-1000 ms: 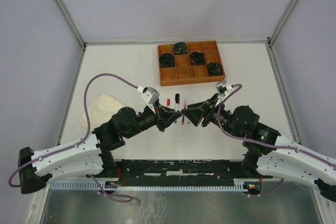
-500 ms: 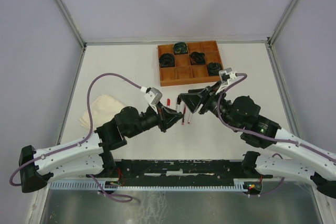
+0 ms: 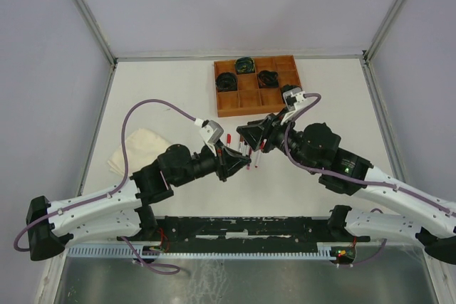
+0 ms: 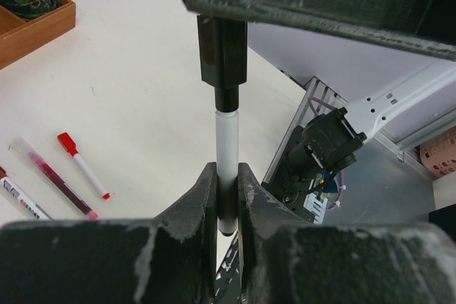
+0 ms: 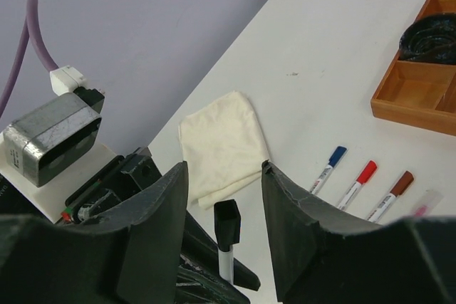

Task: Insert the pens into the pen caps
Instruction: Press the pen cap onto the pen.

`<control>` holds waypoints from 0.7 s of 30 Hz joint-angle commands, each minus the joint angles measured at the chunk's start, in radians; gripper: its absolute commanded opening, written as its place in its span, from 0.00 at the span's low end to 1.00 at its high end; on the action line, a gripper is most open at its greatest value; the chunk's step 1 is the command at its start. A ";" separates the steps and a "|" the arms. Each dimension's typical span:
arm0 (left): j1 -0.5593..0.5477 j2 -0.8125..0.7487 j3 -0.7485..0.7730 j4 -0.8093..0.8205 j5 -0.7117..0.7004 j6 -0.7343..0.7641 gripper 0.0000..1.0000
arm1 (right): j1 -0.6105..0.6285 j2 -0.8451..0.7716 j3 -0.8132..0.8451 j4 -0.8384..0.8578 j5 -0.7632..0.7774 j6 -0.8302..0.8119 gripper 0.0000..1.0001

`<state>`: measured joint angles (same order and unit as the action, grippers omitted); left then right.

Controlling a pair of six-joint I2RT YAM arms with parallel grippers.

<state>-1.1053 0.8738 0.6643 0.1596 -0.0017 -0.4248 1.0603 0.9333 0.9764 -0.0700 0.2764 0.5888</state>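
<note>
Pen with black cap, right gripper now apart

A white-barrelled pen stands upright, its lower end pinched in the left pincer. A black cap sits on its upper end. On the counter three more lie side by side, roughly parallel: a blue-capped pen, a red-capped pen and a brown-capped pen. Just beside them lies a pinkish pen, perhaps under a clear cap.
</note>
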 commanded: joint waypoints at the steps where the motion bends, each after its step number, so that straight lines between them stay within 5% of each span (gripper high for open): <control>1: 0.005 -0.006 0.032 0.054 0.014 -0.029 0.03 | 0.004 0.002 0.036 -0.003 -0.016 -0.004 0.52; 13: 0.004 -0.009 0.034 0.055 0.006 -0.028 0.03 | 0.003 0.010 0.029 -0.029 -0.033 0.010 0.40; 21: 0.005 -0.008 0.037 0.055 -0.005 -0.031 0.03 | 0.003 0.007 0.005 -0.021 -0.056 0.035 0.23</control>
<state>-1.1053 0.8738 0.6643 0.1596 0.0021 -0.4248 1.0603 0.9447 0.9760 -0.1226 0.2398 0.6083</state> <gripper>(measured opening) 0.185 0.263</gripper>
